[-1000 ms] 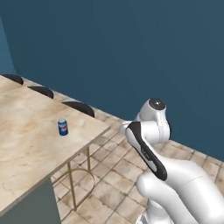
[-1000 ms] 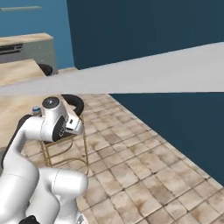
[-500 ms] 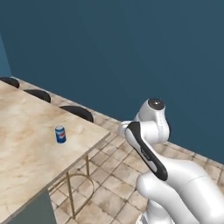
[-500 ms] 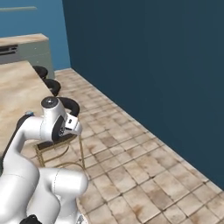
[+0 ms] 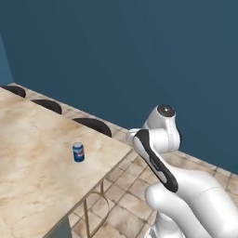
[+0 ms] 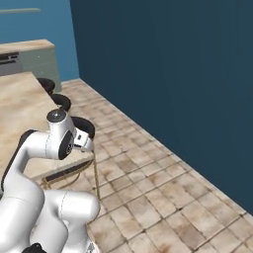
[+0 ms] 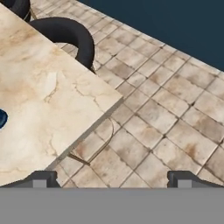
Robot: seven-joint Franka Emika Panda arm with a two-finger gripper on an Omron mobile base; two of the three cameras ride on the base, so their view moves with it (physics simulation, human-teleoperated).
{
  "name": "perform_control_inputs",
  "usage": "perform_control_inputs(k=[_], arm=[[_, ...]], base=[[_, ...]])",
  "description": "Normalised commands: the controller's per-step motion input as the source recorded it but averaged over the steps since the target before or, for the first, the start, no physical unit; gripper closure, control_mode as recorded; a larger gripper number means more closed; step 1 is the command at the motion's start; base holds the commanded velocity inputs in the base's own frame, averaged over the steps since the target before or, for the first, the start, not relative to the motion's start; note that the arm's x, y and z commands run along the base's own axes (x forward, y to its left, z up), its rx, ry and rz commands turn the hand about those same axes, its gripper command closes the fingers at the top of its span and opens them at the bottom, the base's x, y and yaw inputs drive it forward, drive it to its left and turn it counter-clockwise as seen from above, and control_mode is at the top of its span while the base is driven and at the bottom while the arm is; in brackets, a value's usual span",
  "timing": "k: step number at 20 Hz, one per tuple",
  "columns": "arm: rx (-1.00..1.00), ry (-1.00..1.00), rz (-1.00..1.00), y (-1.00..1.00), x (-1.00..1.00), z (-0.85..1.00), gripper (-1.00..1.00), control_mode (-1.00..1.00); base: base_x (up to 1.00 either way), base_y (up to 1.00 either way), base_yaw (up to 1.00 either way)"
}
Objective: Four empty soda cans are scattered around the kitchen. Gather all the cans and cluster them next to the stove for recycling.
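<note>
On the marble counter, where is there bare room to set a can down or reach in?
Marble counter is bare all around the lone blue can, out to its corner edge. Crowded only along the far edge, where black stools tuck under. Open gripper hovers over the corner.

I am looking at a kitchen: a marble-topped island counter (image 5: 37,158) lined with black bar stools (image 5: 95,125), tan stone floor tiles (image 6: 163,183), dark blue walls (image 5: 139,51), far cabinets (image 6: 34,62).

glossy white arm (image 5: 186,186), dark joints, seemingly unmarked
</note>
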Motion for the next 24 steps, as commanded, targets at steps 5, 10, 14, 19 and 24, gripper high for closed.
perform_control_inputs(k=[5, 10, 14, 19, 24], arm=[[0.00, 0.00, 0.00, 0.00, 0.00, 0.00, -1.00, 1.00], [0.00, 0.00, 0.00, 0.00, 0.00, 0.00, -1.00, 1.00], [0.00, 0.00, 0.00, 0.00, 0.00, 0.00, -1.00, 1.00], [0.00, 0.00, 0.00, 0.00, 0.00, 0.00, -1.00, 1.00], [0.00, 0.00, 0.00, 0.00, 0.00, 0.00, -1.00, 1.00]], base=[[0.44, 0.10, 0.08], [0.20, 0.00, 0.19], [0.32, 0.00, 0.29], [0.14, -0.05, 0.05], [0.00, 0.00, 0.00]])
